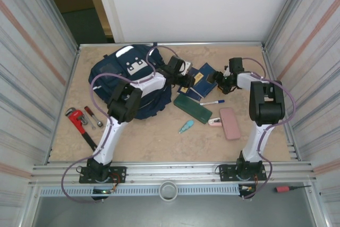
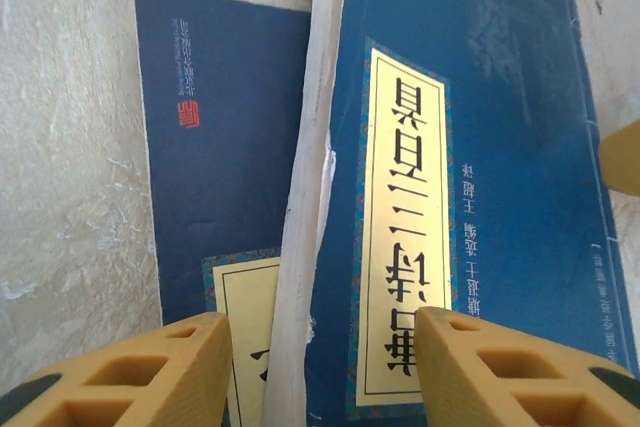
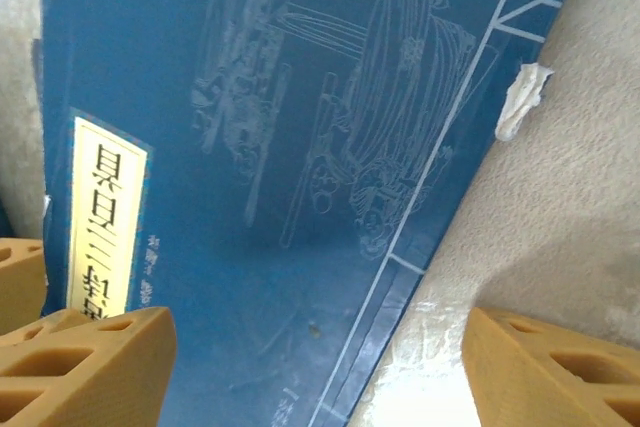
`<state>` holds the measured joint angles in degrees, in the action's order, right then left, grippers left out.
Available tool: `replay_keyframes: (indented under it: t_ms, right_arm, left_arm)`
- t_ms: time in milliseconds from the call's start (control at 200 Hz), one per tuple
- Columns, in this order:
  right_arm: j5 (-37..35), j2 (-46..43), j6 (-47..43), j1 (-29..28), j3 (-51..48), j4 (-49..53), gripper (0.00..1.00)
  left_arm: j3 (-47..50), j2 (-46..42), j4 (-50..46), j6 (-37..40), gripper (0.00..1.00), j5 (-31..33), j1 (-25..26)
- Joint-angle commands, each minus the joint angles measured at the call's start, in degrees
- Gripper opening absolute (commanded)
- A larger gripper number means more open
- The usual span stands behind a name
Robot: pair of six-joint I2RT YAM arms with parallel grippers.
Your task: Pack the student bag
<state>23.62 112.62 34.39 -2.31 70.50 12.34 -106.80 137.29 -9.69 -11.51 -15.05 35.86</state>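
The student bag (image 1: 119, 75), a big navy backpack with white patches, lies at the back left of the table. Right of it lie two overlapping navy booklets with yellow labels (image 1: 204, 78). In the left wrist view the upper booklet (image 2: 470, 177) overlaps the lower booklet (image 2: 215, 137). My left gripper (image 2: 322, 325) hovers open over the upper booklet's white page edge, one finger on each side, pinching nothing. My right gripper (image 3: 320, 322) stands wide open above the right edge of the upper booklet (image 3: 270, 167). From above, the left gripper (image 1: 187, 82) and the right gripper (image 1: 222, 82) flank the booklets.
A dark green pencil case (image 1: 193, 108), a pen (image 1: 211, 102), a pink case (image 1: 230, 123) and a small teal item (image 1: 186, 127) lie in front of the booklets. A red pipe wrench (image 1: 78, 119) and a screwdriver (image 1: 93, 116) lie at the left. Metal walls close in both sides.
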Motion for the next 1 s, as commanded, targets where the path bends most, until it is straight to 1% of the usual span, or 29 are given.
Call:
replay_keyframes:
  t_ms: [0, 110, 205, 376, 526, 641, 751, 797, 827, 907, 997]
  right_arm:
    - [1.6, 2.1, 2.3, -1.2, 1.7, -1.6, 0.74]
    - [3.7, 1.5, 3.7, -1.3, 1.1, -4.6, 0.71]
    - [5.2, 0.2, 5.2, -1.2, -0.5, -8.4, 0.66]
    - [7.2, -2.8, 7.6, -1.0, -4.3, -15.4, 0.58]
    - [7.7, -4.3, 8.3, -0.7, -6.7, -18.6, 0.49]
    - [6.8, -4.5, 7.4, -0.6, -7.0, -18.0, 0.37]
    - [6.3, -4.2, 6.6, -0.6, -6.5, -16.9, 0.19]
    - [6.4, -4.3, 6.2, -0.3, -6.0, -16.3, 0.12]
    - [6.7, -4.6, 6.0, 0.0, -5.7, -15.9, 0.08]
    - [7.7, -6.2, 5.8, 0.8, -5.1, -15.4, 0.02]
    - [9.9, -8.7, 6.1, 1.1, -4.1, -15.2, 0.0]
  left_arm:
    - [-0.9, -0.3, -3.3, 1.3, 0.48, -3.4, 0.6]
    - [2.7, -2.6, -0.9, 0.3, 0.42, -8.1, 0.6]
    - [5.6, -4.6, 1.5, -0.7, 0.4, -10.2, 0.7]
    - [7.0, -5.9, 1.3, -0.9, 0.38, -10.4, 0.8]
    - [8.1, -6.0, 1.4, -0.9, 0.37, -10.3, 0.7]
    - [8.3, -6.2, 1.4, -0.8, 0.37, -10.1, 0.7]
    - [8.2, -6.6, 1.3, -0.5, 0.38, -9.6, 0.7]
    - [8.2, -7.1, 1.1, -0.5, 0.41, -9.2, 0.5]
    - [8.1, -7.7, 0.8, -0.4, 0.43, -8.8, 0.4]
    - [9.4, -11.0, 0.4, 0.7, 0.48, -8.3, -0.2]
    - [13.6, -17.8, 0.6, 3.6, 0.53, -7.4, -0.7]
